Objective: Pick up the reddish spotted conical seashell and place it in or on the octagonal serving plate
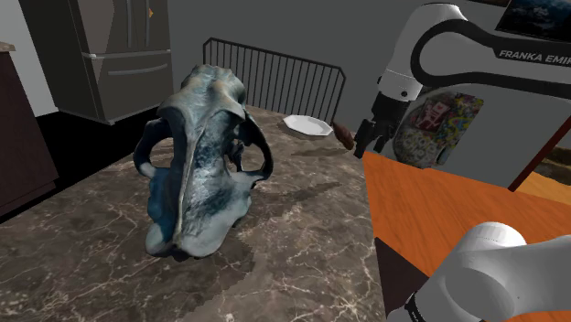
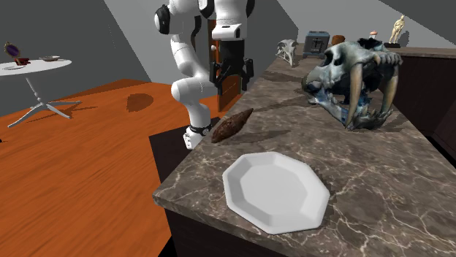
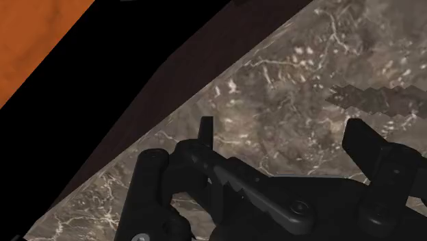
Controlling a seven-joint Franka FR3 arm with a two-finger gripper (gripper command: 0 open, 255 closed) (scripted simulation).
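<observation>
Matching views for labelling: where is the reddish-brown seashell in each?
Shoulder view: seashell right of the plate, at the counter edge.
Second exterior view: seashell above the plate, at the left counter edge.
Wrist view: dark tapered shape beyond the fingers; shell or shadow, cannot tell.
Shared landmark: marble counter edge.

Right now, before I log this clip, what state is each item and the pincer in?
Seashell: lying on its side on the counter, near the edge, not held.
Octagonal plate: flat on the counter, empty.
Skull: upright on the counter, apart from the pincer.
Pincer: open, empty, above the counter.
Refrigerator: doors shut.
</observation>
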